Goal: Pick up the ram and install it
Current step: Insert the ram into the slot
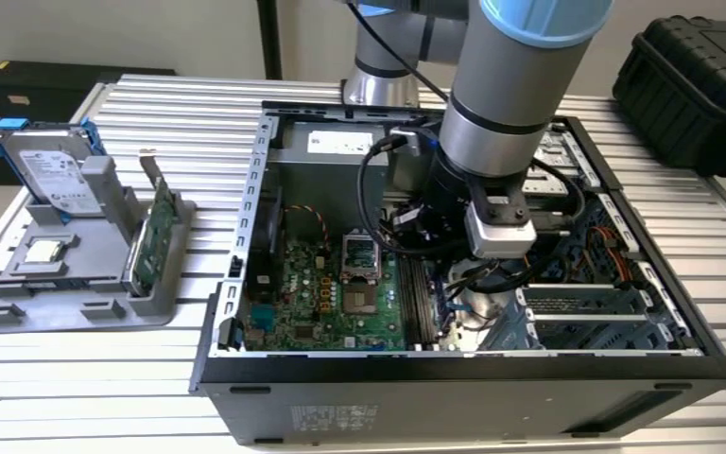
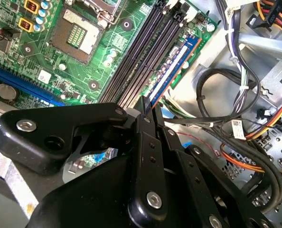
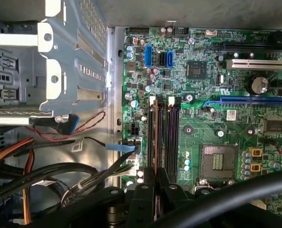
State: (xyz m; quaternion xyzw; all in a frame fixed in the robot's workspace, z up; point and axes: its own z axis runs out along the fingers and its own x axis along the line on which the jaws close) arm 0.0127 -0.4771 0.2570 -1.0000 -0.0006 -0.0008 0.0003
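The ram (image 2: 175, 69) is a long, thin blue stick held above the motherboard's long black slots (image 2: 141, 52), on the side by the board's edge. My gripper (image 2: 149, 105) is shut on its near end, with a black finger on each face. In the first wrist view the ram (image 3: 155, 137) shows edge-on as a thin line above the slots, with the gripper (image 3: 155, 184) closed around it. It is not yet seated. In the exterior view the arm's wrist (image 1: 502, 227) reaches down into the open computer case (image 1: 464, 369) over the slots.
Black, orange and yellow cables (image 2: 236, 104) crowd the space beside the board's edge. A metal drive cage (image 3: 51, 61) stands close by. The processor socket (image 3: 219, 161) lies past the slots. Outside the case, a grey holder (image 1: 35, 303) carries a silver drive (image 1: 54, 170) and a green card (image 1: 155, 236).
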